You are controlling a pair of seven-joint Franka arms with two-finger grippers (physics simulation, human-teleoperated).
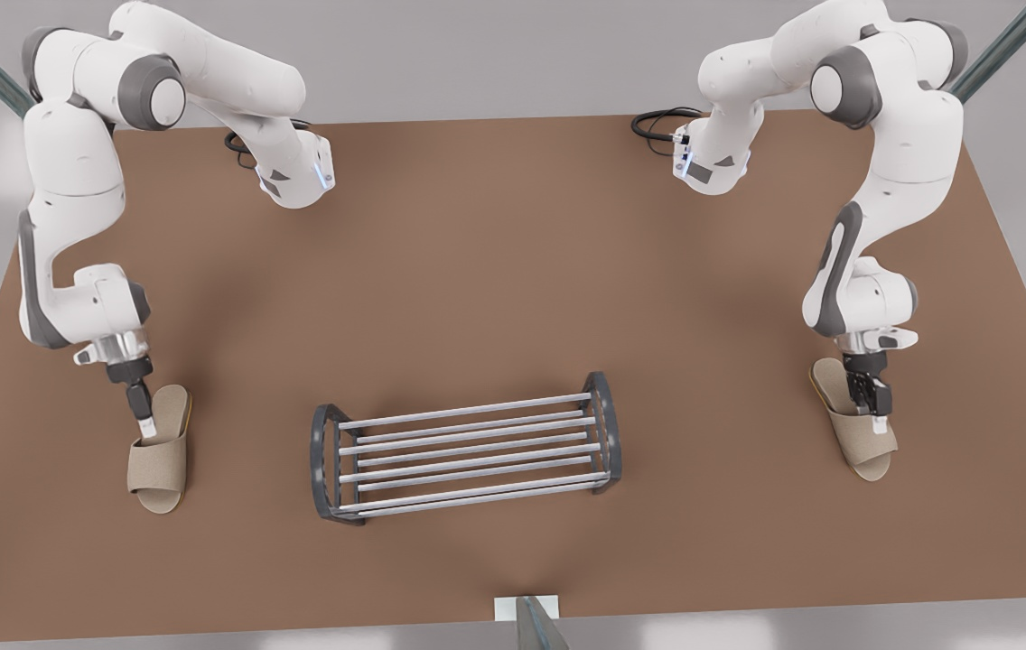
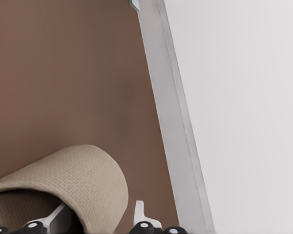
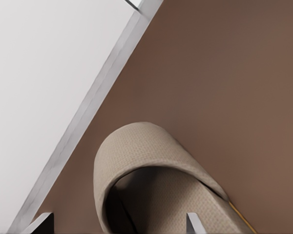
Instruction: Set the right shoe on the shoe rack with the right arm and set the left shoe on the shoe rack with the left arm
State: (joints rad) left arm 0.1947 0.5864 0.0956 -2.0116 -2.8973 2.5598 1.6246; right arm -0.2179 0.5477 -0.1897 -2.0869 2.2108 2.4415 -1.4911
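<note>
- Lying flat on the table (image 1: 513,271): left shoe (image 1: 159,460) at lower left of the front view, right shoe (image 1: 858,442) at lower right. Rack (image 1: 468,447) between them, well apart from both and bare.
- Likely light and soft. Woven strap bound to give under the pads; flat sole probably stiffer.
- Best taken by the strap's side wall, one finger under the arch and one outside. Liable to dangle and swing if held that way.
- Left gripper (image 1: 144,422) down at the left shoe's strap, parted: one finger (image 2: 139,210) just outside the wall, the other tucked under the arch. Probably not yet touching, though hard to judge.
- Right gripper (image 1: 870,402) down at the right shoe's strap, spread wide, fingers (image 3: 194,222) straddling one side of the arch, clamping nothing.
</note>
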